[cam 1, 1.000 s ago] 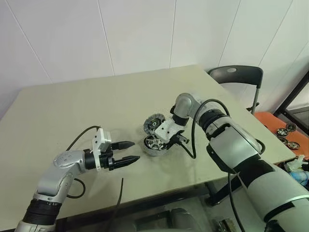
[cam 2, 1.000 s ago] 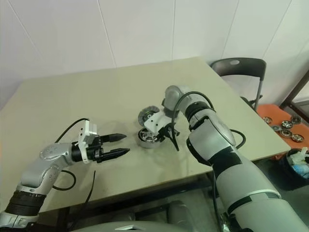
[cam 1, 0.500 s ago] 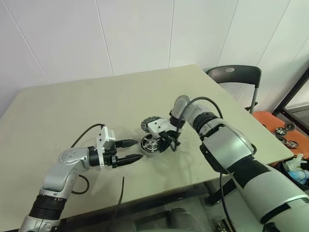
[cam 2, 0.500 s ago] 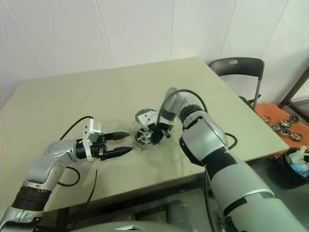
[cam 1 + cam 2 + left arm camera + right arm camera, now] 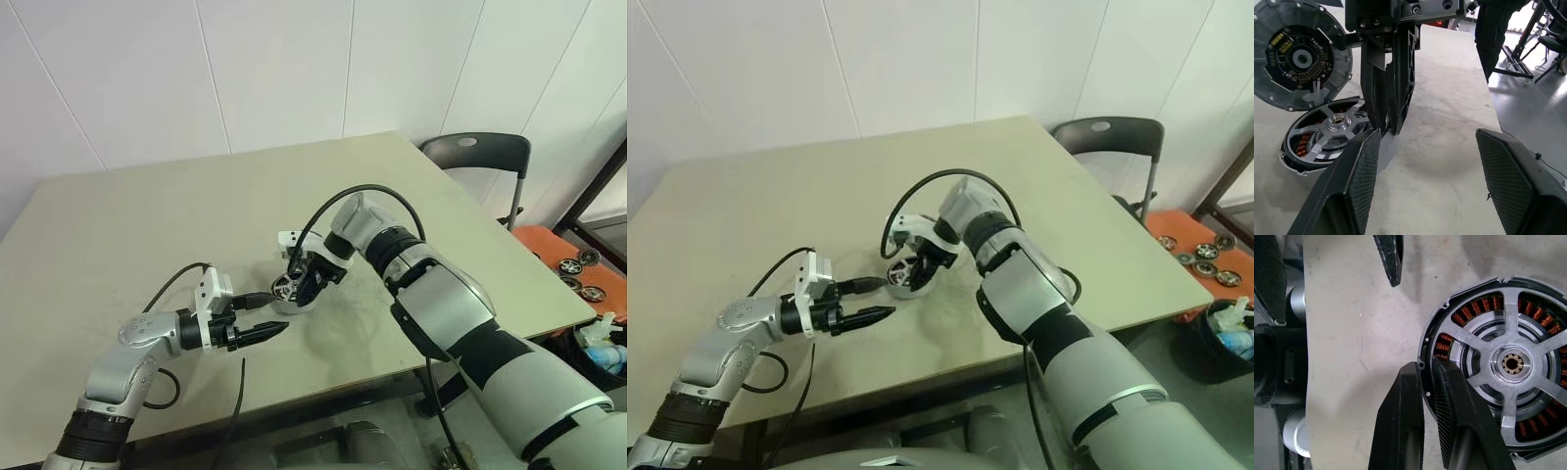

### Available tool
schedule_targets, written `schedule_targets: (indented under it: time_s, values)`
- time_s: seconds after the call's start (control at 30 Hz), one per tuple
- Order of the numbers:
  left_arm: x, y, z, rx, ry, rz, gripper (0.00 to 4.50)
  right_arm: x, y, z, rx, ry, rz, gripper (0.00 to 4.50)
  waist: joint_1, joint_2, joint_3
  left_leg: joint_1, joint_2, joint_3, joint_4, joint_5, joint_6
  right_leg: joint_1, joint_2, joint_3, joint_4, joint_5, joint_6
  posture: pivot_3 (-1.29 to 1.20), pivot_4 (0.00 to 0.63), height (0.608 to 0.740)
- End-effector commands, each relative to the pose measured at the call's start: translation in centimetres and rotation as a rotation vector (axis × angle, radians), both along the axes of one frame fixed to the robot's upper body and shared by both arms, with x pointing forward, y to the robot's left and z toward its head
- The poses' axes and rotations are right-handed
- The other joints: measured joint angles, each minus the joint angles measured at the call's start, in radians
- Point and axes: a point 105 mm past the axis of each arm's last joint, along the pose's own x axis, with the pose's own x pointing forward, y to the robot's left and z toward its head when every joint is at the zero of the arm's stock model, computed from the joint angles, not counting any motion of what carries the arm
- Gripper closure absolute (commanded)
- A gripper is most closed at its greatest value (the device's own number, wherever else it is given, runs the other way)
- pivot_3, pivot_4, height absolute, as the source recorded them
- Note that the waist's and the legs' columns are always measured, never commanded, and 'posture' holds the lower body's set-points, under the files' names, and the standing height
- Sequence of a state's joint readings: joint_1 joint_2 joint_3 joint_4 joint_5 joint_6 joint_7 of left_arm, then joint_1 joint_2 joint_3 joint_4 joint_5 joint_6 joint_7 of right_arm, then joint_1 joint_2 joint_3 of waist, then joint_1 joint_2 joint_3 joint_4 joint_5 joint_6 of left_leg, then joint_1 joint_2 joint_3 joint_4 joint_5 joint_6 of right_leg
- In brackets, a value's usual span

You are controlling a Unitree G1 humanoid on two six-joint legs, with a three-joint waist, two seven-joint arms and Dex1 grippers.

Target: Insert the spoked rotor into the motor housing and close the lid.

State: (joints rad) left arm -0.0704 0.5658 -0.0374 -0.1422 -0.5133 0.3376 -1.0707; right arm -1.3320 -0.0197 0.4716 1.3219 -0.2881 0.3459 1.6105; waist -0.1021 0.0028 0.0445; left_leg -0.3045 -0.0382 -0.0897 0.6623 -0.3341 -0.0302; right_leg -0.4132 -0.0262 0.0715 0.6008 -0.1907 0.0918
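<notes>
- Now right end effector (image 5: 1422, 396) has swung leftward and rolled over within the last second; fingers pinched together, straddling the motor housing (image 5: 1290, 161) rim, gripping nothing else.
- Spoked rotor (image 5: 1511, 363) sits inside housing: insertion looks done.
- Lid (image 5: 1298, 54) leans just behind, not yet on.
- Left end effector (image 5: 257, 315) spread, empty, beside housing on worktop (image 5: 147, 225).

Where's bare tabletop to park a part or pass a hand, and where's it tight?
Free: the far half of the table toward the wall, and the right side toward the chair. Tight: mid-front, where the right gripper, shut, sits at the motor housing holding the spoked rotor, lid beside, open left gripper close by.
</notes>
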Motion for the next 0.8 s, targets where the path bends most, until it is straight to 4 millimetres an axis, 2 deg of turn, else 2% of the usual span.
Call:
schedule_targets:
  time_s: [0.03,0.13,0.3,0.4,0.5,0.6,0.7,0.8]
  values:
    - [0.1,-0.1,1.3,-0.015,-0.062,-0.003,1.18,-0.3,1.5,1.1,0.028,0.008,-0.006,4.43,0.000,0.000,0.000,0.000,0.000,0.000,0.000,0.000,0.000,0.000,0.000,0.000,0.000,0.000,0.000,0.00,0.000,0.740]
    - [0.1,0.0,1.3,-0.014,-0.064,-0.003,1.18,-0.3,1.7,1.0,0.027,0.017,-0.031,4.43,0.000,0.000,0.000,0.000,0.000,0.000,0.000,0.000,0.000,0.000,0.000,0.000,0.000,0.000,0.000,0.00,0.000,0.740]
    - [0.2,0.0,1.3,-0.012,-0.064,-0.004,1.18,-0.4,1.1,-0.8,0.025,-0.066,0.063,4.43,-0.002,-0.002,-0.001,0.000,0.000,0.000,0.000,0.000,0.000,0.000,0.000,0.000,0.000,-0.001,0.001,0.00,0.000,0.740]
    - [0.1,0.0,1.3,-0.010,-0.064,-0.005,1.18,0.0,1.5,-1.3,0.049,-0.111,0.027,4.43,-0.009,-0.002,-0.001,0.002,0.000,0.001,0.001,0.000,0.000,0.002,0.000,0.000,0.000,-0.002,0.003,0.00,0.000,0.740]
    - [0.1,0.1,1.2,-0.008,-0.062,-0.004,1.18,0.2,2.2,-1.4,0.061,-0.128,-0.010,3.44,-0.022,-0.002,-0.001,0.002,0.000,0.000,0.001,0.000,0.000,0.003,0.001,0.000,0.001,-0.001,0.001,0.00,0.000,0.740]
    - [0.1,0.1,1.2,-0.007,-0.061,-0.005,1.18,-0.5,2.2,-1.3,0.022,-0.031,-0.043,2.55,-0.021,-0.002,-0.001,0.004,0.000,-0.001,0.001,0.000,0.000,0.003,0.002,0.000,0.002,-0.001,-0.001,0.00,0.000,0.740]
    - [0.1,0.2,1.2,-0.005,-0.061,-0.005,1.18,-1.0,2.1,-0.5,0.038,-0.012,0.022,2.55,-0.019,-0.002,-0.002,0.006,0.000,-0.001,0.001,0.000,0.000,0.003,0.002,-0.001,0.002,0.000,0.000,0.00,0.000,0.740]
    - [0.2,0.3,1.2,-0.004,-0.060,-0.005,1.18,-1.2,1.9,0.1,0.069,-0.010,0.064,2.55,-0.018,-0.002,-0.002,0.000,0.000,-0.001,0.001,0.000,0.000,-0.002,0.001,-0.002,0.000,0.000,0.000,0.00,0.000,0.740]
